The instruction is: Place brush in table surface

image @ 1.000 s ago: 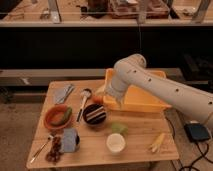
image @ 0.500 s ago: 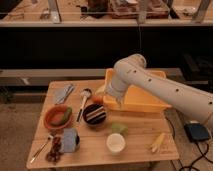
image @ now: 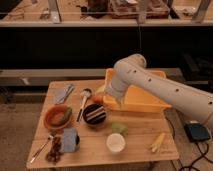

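**Brush down, arm high above the table**

The brush lay flat on the desk, between the orange bowl and the dark bowl. Its round head pointed toward the far edge.

Your end effector hung high over the front left corner of the yellow bin, just beside the dark bowl and near the brush head. You could not tell whether it was open or closed.

The risk, as I judged it, was small in the retreat. A sideways swing at that height would have passed above the dark bowl and the brush head. A pull to the right would have passed above the bin's rim.

Against the frame half a second earlier, nothing had visibly moved. The arm had the same pose and the brush lay in the same place.
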Robot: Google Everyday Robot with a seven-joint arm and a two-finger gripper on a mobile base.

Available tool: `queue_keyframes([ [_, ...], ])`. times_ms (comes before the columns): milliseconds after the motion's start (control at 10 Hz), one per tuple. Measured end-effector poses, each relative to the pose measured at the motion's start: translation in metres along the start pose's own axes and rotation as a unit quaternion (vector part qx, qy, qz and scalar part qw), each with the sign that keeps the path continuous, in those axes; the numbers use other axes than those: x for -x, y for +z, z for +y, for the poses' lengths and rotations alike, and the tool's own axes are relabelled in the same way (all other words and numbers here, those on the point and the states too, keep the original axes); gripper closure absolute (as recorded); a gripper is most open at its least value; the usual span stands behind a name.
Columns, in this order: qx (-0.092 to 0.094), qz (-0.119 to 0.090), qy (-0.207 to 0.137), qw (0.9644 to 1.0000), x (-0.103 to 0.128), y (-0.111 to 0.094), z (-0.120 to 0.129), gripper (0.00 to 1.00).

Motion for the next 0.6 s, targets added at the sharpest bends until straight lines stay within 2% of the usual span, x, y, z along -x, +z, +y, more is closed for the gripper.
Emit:
queue_keyframes([
  [600, 0.002, 0.004, -0.002, 1.0, -0.0018, -0.0009, -0.0003, 0.2],
])
